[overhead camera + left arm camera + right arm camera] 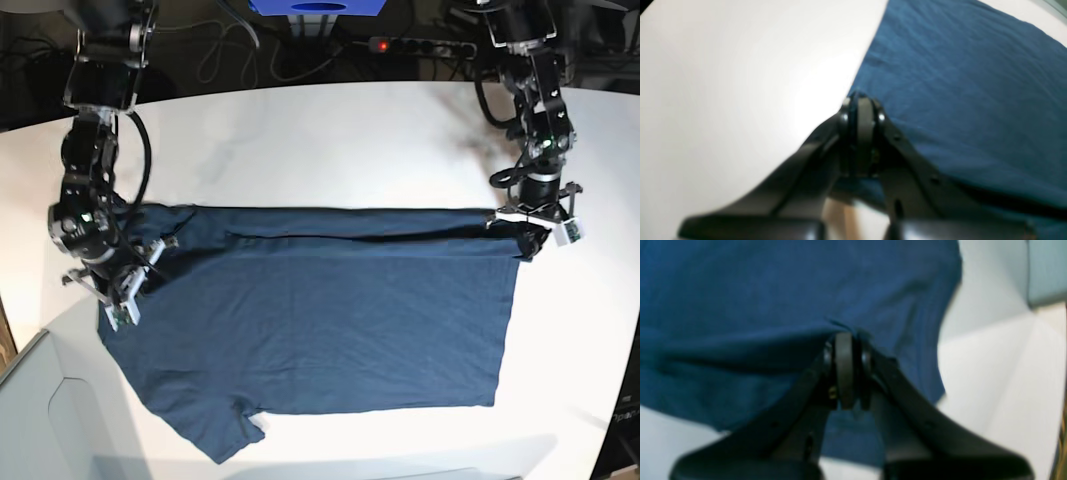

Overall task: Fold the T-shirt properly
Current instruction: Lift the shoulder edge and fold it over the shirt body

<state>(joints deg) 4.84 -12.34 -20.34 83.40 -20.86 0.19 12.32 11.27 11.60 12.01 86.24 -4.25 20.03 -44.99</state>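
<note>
Your left gripper [862, 100] and right gripper [844, 336] each pinch the T-shirt [320, 320] edge; all views show the far strip folded over

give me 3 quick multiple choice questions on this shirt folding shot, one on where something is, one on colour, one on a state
1. Where does the T-shirt lie?
A. on the white table
B. in a basket
C. on the floor

2. What colour is the T-shirt?
A. red
B. dark navy blue
C. yellow

3. How is the left claw?
A. wide open above the table
B. shut on the T-shirt's edge
C. out of view

Answers:
1 A, the base view shows it spread on the tabletop.
2 B, all views show blue fabric.
3 B, the left wrist view shows its fingers pinched together with fabric between.
</note>
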